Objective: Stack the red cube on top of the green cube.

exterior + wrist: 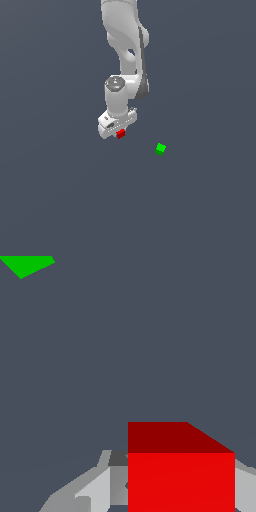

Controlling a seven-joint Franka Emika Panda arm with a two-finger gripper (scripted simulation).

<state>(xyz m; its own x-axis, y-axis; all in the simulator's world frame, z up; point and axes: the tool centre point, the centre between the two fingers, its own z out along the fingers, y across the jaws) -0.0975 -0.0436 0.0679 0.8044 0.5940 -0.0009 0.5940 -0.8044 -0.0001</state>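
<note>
The white two-fingered claw (120,133) is clamping the tiny bright-red cube (120,133) between its fingers (95,487) over the plain grey floor (60,200). The tiny bright-green cube (160,149) is sitting well apart, toward the exterior view's right. An off-centre release could be tipping red off green.

- The arm (125,45) is built of smooth, rounded white segments with darker grey shading along one side.
- Above the jaws sits a cylindrical wrist joint (116,95) with a flat grey round cap on top.
- The gripper (119,133) has a wide, boxy white body set across the wrist's end.
- In the wrist view, pale grey angular fingers (95,488) with darker grey inner faces show.
</note>
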